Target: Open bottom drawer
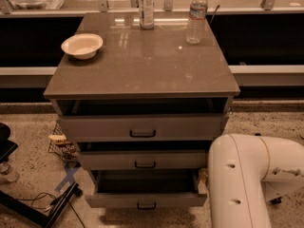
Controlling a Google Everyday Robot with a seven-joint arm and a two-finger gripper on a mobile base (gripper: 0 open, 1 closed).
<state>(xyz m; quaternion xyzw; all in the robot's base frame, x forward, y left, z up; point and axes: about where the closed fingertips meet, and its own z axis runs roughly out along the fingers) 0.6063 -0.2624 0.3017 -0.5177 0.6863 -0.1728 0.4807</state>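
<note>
Bottom drawer (114, 201) sits at 6 o'clock, lowest in the cabinet (142, 70) — pulled out, its dark inside showing. White arm (247, 184) stands just beside it at 4 o'clock; the gripper lies out of view — its grip cannot be told.

— Where is the bottom drawer (114, 201) sitting?
— You're seeing it lower centre, pale grey, standing pulled out, its small black handle (146, 206) facing you. The gripper is lying out of view.
</note>
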